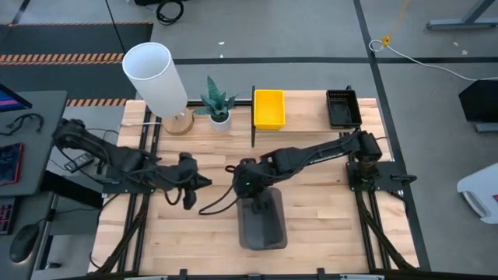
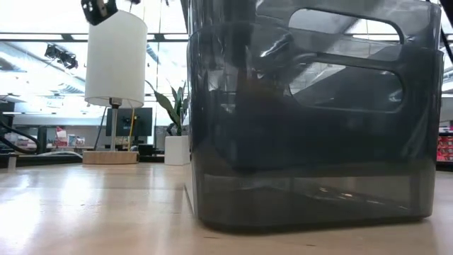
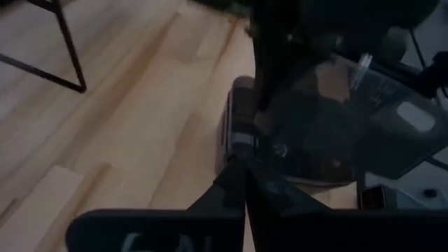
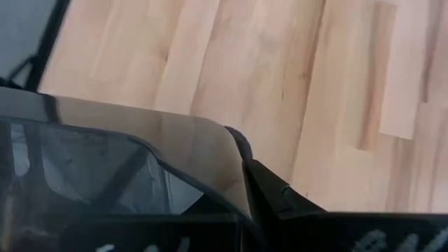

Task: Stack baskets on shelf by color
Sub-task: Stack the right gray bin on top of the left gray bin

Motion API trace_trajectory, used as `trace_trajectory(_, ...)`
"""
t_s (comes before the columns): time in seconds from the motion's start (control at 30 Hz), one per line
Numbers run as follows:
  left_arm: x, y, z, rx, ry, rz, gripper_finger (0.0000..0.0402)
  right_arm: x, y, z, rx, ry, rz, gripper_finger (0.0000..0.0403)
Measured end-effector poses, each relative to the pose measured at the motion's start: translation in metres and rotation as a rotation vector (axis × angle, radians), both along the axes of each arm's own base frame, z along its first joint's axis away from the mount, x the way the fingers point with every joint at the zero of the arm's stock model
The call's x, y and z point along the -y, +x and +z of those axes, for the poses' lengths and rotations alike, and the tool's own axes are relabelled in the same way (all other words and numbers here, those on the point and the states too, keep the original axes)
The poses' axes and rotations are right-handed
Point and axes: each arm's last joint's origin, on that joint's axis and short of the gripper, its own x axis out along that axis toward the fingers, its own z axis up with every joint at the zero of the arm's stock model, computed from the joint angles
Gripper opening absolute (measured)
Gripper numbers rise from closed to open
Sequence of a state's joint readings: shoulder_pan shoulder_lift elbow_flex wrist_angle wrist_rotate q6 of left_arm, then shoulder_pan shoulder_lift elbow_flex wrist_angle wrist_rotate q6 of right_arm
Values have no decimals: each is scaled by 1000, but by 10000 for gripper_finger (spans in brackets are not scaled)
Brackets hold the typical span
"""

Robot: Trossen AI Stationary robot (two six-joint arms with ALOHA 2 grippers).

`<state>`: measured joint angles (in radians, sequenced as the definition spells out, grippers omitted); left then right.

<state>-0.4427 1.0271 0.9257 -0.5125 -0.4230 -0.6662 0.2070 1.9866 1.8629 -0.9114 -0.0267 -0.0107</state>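
Note:
A nested stack of smooth dark grey baskets (image 1: 263, 225) (image 2: 311, 120) stands on its base on the tabletop, near the near edge. My right gripper (image 1: 247, 187) (image 4: 238, 175) is at the stack's far left corner. My left gripper (image 1: 198, 183) (image 3: 241, 171) is shut and holds nothing, hovering just left of the stack, which shows ahead of it (image 3: 350, 119). On the shelf (image 1: 307, 109) along the far edge sit a yellow basket (image 1: 268, 109) and a black mesh basket (image 1: 342, 107). My right gripper grips the top grey basket at its far end wall near the corner (image 4: 231, 140), coming from above and slanting down. One finger (image 4: 280, 196) lies outside the wall; the other is hidden behind the translucent plastic. The stack's base rests on the table.
A white lamp (image 1: 156, 78) and a potted plant (image 1: 218, 105) stand at the table's far left, beside the shelf's black post (image 1: 253, 117). A dark cable (image 1: 218, 206) hangs from my right gripper, between the two grippers. Bare wood lies left and right of the grey stack.

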Motion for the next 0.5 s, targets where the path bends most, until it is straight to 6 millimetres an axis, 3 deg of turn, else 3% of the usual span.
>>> trace_trajectory(0.27,-12,-22,4,33,10,42,12,0,11,-32,-87,-66,56,8)
trace_trajectory(0.5,-17,-30,5,19,31,60,7,7,3,-56,-306,-113,100,8)
